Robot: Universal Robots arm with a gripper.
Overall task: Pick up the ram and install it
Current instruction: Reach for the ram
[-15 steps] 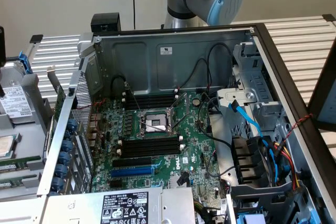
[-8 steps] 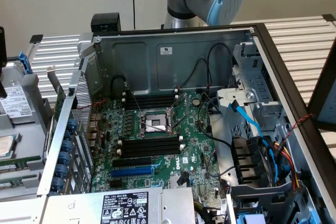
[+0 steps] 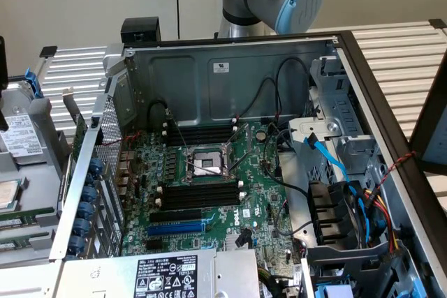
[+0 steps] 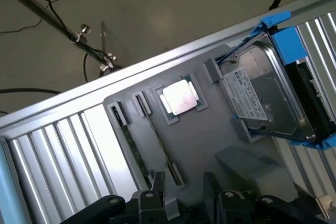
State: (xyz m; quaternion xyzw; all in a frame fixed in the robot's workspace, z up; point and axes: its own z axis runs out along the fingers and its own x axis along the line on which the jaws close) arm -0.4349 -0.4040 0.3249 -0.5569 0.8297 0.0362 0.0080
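Jaws of the gripper spread apart, with bare tray surface showing between the two black fingers. Held above the gray tray, near one end of the ram; touching it or not, cannot tell. Ram on its long edge in a narrow holder, along the tray edge next to the ribbed table. Then, going across the tray from that edge: a second narrow holder, a square processor chip in its recess, and a hard drive in a blue bracket at the opposite edge. In the exterior view, from its left: open computer case, motherboard inside it, processor socket between two groups of black memory slots, blue slot beside the nearer group, and blue cable toward the exterior view's right.
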